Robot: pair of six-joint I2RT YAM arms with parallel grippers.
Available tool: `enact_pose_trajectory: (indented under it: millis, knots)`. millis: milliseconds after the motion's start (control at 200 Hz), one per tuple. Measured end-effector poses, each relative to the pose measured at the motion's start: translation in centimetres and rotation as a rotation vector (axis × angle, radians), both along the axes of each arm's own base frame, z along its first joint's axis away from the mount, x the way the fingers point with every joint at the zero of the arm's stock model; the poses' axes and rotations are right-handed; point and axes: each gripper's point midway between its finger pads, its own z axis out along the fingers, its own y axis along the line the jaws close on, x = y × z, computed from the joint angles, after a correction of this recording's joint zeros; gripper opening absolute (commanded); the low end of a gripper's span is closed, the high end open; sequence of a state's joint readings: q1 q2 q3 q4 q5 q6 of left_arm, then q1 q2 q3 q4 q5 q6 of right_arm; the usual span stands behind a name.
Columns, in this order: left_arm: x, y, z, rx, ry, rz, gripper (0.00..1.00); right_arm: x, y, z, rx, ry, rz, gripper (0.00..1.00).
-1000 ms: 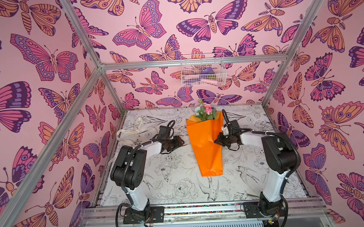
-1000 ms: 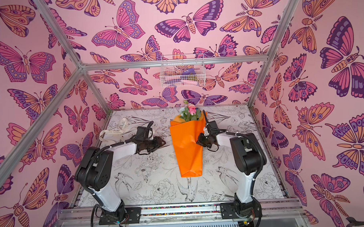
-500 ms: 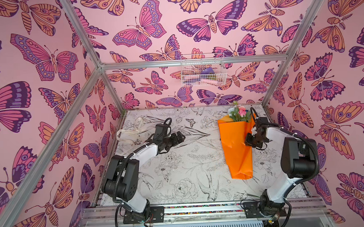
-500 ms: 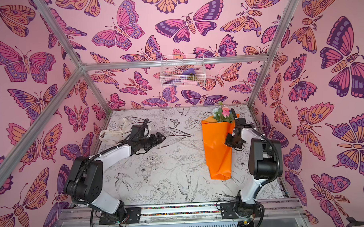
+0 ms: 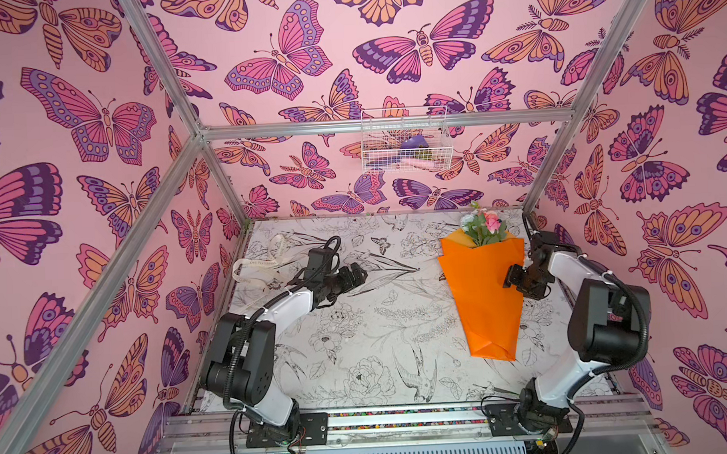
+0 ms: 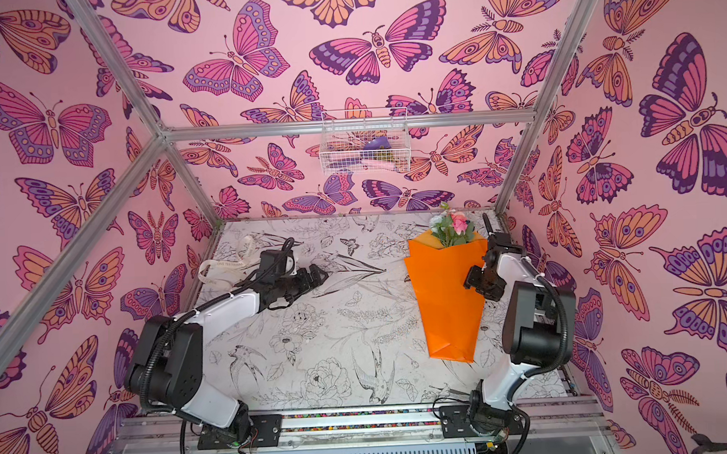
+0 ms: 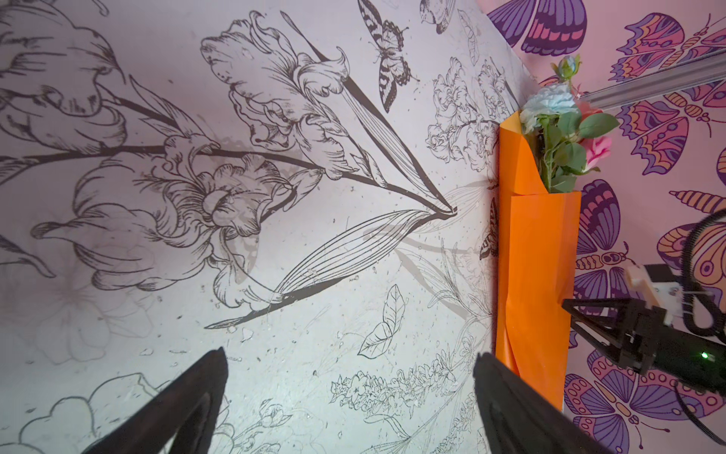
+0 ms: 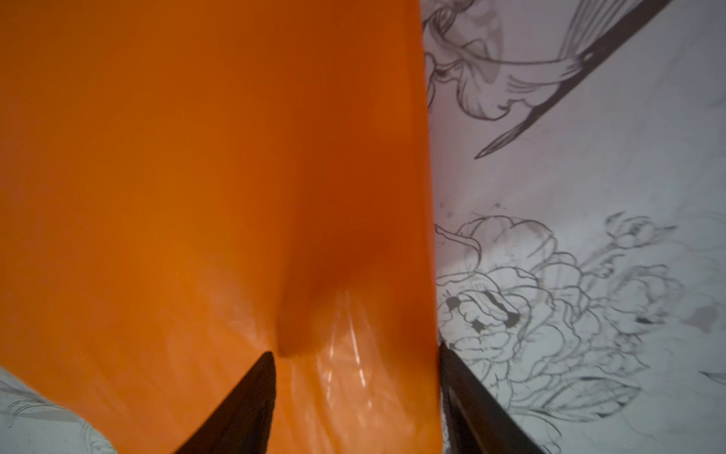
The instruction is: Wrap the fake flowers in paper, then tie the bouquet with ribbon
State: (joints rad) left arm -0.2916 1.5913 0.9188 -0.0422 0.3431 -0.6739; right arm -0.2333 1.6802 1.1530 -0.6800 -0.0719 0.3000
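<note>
Top views, read as a clock face with the back wall at 12 and the arm bases at 6, both put the cream ribbon (image 5: pixel 258 266) in loose loops at about 10 o'clock on the printed table (image 5: pixel 357 340), close to the left wall. Just beside it, on its 3 o'clock side, the left gripper (image 5: pixel 360 273) sits low over bare table and points toward 3 o'clock. From the left wrist camera, the left gripper (image 7: pixel 349 353) has its jaws spread wide, with only the drawn flowers of the table between them.

The bouquet of fake flowers (image 5: pixel 481 298) lies flat on the right half of the table, at about 3 o'clock, well apart from the left gripper. Its orange paper cone runs from a narrow folded end at 6 o'clock to an open mouth at 12. A pink rose, a pale bluish bloom and green leaves (image 6: pixel 451 229) stick out of the mouth near the back wall.

The right gripper (image 5: pixel 512 276) reaches in from 3 o'clock to the cone's right edge. In the right wrist view, the right gripper (image 8: pixel 355 350) has its jaws parted, with the orange paper's edge lying between them. That close view is blurred, so I cannot tell whether either pad touches the paper.
</note>
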Motion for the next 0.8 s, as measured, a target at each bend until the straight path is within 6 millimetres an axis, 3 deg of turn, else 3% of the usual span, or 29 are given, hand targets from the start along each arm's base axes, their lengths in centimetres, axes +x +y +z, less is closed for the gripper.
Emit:
enact_pose_trajectory:
  millis: [155,275,571,801]
  knots:
    - [0.0,0.3,-0.1,0.007,0.004,0.006,1.0,-1.0,-0.2,3.6,-0.038,-0.08,-0.024,0.67]
    - [0.1,0.7,0.1,0.011,-0.001,0.018,1.0,-2.2,0.1,5.1,-0.043,-0.116,-0.032,0.64]
    - [0.5,1.6,0.1,0.023,-0.006,0.046,0.99,-6.2,2.5,4.3,0.05,-0.107,-0.031,0.62]
    - [2.4,4.6,-0.5,0.075,0.017,0.119,0.9,-6.7,4.2,5.6,0.13,-0.169,-0.014,0.57]
